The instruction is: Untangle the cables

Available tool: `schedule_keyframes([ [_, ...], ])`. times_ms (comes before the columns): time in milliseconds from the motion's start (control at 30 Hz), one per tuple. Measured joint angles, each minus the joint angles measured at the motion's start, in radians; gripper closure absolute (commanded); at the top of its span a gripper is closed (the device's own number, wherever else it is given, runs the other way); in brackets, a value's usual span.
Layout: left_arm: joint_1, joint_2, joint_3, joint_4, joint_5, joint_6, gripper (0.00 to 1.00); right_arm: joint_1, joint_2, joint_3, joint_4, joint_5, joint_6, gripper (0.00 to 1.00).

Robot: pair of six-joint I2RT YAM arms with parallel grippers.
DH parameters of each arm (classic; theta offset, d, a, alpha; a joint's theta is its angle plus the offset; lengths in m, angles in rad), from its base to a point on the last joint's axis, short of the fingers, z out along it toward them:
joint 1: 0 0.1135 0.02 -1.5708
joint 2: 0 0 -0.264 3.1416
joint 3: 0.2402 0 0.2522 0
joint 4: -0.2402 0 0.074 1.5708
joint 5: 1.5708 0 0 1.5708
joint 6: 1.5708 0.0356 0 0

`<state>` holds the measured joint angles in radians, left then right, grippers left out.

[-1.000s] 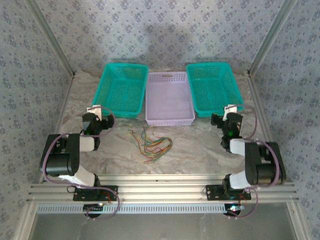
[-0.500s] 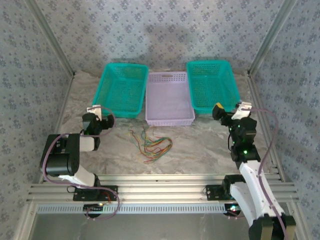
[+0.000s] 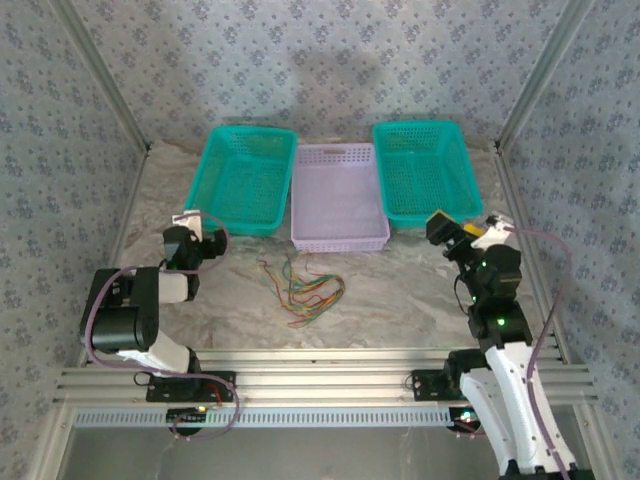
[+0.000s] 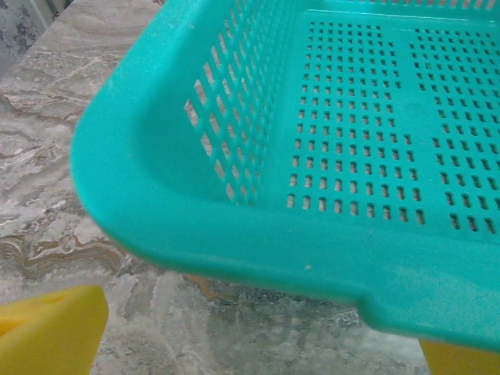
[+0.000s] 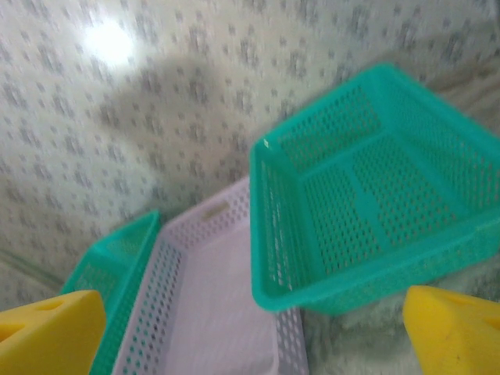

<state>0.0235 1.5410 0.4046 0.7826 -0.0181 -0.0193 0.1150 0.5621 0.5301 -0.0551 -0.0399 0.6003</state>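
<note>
The cables (image 3: pixel 301 285) lie in a loose tangle of red, yellow-orange and green strands on the marble table (image 3: pixel 400 290), in front of the lilac basket (image 3: pixel 339 200). My left gripper (image 3: pixel 192 222) rests low at the near corner of the left teal basket (image 3: pixel 243 178), well left of the tangle. In the left wrist view that gripper (image 4: pixel 258 355) is open, its yellow fingertips (image 4: pixel 48 332) wide apart with bare table between them. My right gripper (image 3: pixel 443 228) is raised off the table right of the tangle. It (image 5: pixel 254 340) is open, with yellow fingertips (image 5: pixel 457 332) spread and empty.
The right teal basket (image 3: pixel 424 172) sits at the back right and looks empty in the right wrist view, as (image 5: pixel 375 211) shows. The lilac basket (image 5: pixel 211 297) and left teal basket (image 5: pixel 109 262) stand beside it. The left teal basket's rim (image 4: pixel 258 242) is right in front of the left fingers.
The right arm has unfolded and risen, carrying its gripper up and slightly right, tilted toward the baskets. The left arm and the cables have not moved.
</note>
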Motion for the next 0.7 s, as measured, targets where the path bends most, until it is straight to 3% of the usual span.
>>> schedule_keyframes([
  [333,0.006,0.000,0.000,0.000,0.004,0.000,0.00,0.339,0.056,0.005,-0.112,0.182,-0.115,0.00],
  [700,0.006,0.000,0.000,0.000,0.003,0.000,0.00,0.604,0.178,0.031,-0.157,0.372,-0.212,0.00],
])
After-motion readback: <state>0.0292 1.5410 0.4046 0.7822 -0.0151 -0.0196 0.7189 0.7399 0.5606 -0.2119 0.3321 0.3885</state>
